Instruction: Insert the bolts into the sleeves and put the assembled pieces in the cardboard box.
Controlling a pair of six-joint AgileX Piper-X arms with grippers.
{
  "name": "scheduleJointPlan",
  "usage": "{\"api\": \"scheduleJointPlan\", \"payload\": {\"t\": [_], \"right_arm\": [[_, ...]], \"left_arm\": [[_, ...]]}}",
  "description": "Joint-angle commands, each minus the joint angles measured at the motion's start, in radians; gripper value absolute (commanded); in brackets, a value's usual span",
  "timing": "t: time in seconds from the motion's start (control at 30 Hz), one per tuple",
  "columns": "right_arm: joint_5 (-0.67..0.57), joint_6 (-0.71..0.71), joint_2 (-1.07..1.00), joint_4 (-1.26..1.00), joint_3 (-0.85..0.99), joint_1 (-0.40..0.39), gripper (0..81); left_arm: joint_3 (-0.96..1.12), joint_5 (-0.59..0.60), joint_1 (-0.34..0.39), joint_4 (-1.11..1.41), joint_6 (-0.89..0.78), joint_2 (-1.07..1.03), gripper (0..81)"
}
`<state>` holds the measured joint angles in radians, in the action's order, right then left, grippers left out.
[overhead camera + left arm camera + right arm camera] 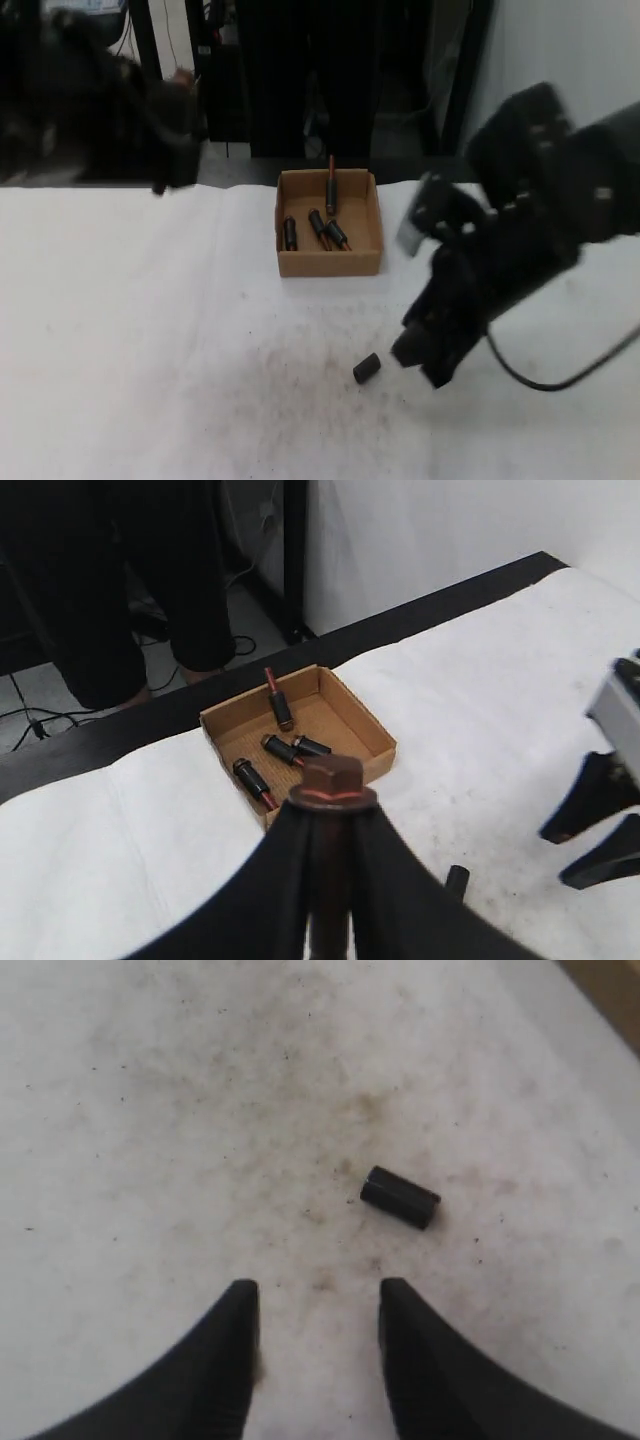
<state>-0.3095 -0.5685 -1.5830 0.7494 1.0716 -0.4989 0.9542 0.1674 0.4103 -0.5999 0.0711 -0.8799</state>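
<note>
Right wrist view: the right gripper [318,1305], spread and empty, hangs beside the lone sleeve [400,1197] on the bench [150,1110] — seemingly lined up to seize it — while the left gripper [330,815] grips a bolt [331,780] tight, ready for insertion.

A speck-stained white cloth [150,330] covers the black bench [440,605]; cables [30,718] lie beyond it

White-covered bench [150,330] carries cardboard box [329,264] and 1 sleeve [367,368] (lying loose).
</note>
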Motion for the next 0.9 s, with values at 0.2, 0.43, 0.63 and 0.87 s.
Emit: {"api": "scheduleJointPlan", "payload": {"t": [0.2,0.43,0.63,0.87], "right_arm": [[0.191,-0.233,-0.178,-0.072,0.211,-0.117,37.0],[0.164,-0.321,-0.267,0.064,0.288,-0.118,34.0],[0.110,-0.458,-0.269,0.125,0.286,-0.074,33.7],[0.089,-0.555,-0.286,0.142,0.286,-0.016,33.9]], "left_arm": [[-0.116,-0.009,-0.002,0.000,0.005,0.170,0.2],[-0.120,-0.017,-0.002,-0.107,0.082,0.173,0.2],[-0.120,-0.017,-0.002,-0.123,0.095,0.173,0.2],[-0.120,-0.017,-0.002,-0.121,0.095,0.173,0.2]]}}
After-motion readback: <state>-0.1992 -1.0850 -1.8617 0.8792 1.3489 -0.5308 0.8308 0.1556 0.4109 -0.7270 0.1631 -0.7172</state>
